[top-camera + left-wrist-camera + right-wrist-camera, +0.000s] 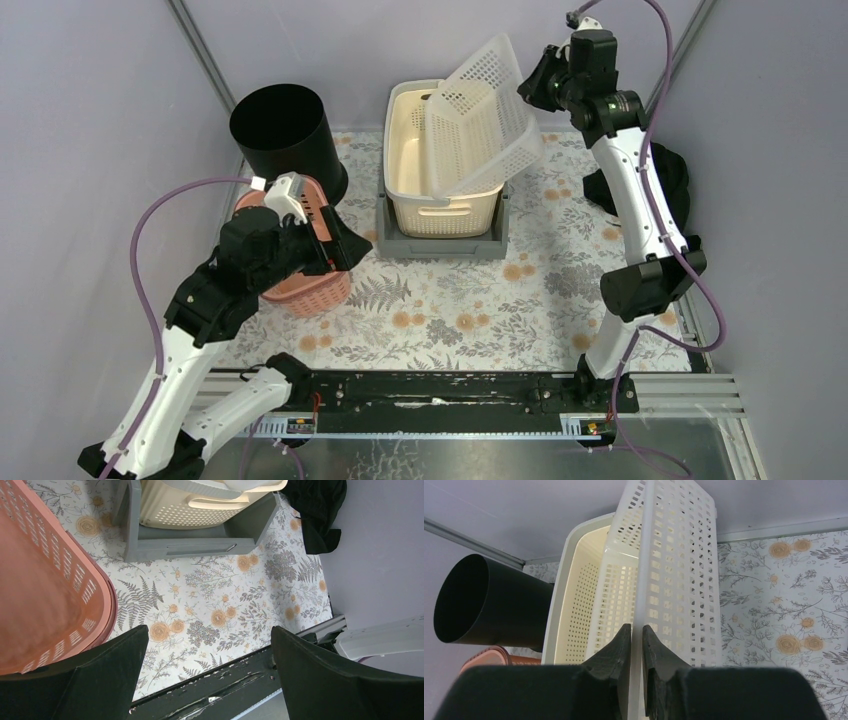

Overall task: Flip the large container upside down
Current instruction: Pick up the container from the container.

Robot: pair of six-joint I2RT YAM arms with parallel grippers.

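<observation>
So, basket (490,110): tipped on edge over tub (445,215), mid-flip.
Right gripper (635,628): pinches its wall for turning.
Left gripper (205,635): open, idle.

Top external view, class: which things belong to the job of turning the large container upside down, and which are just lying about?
In the job:
white lattice basket, tilted
right gripper, shut on its rim

Lying about:
cream basket, in the grey tray
black bin
pink basket
black cloth
left gripper, open
</observation>
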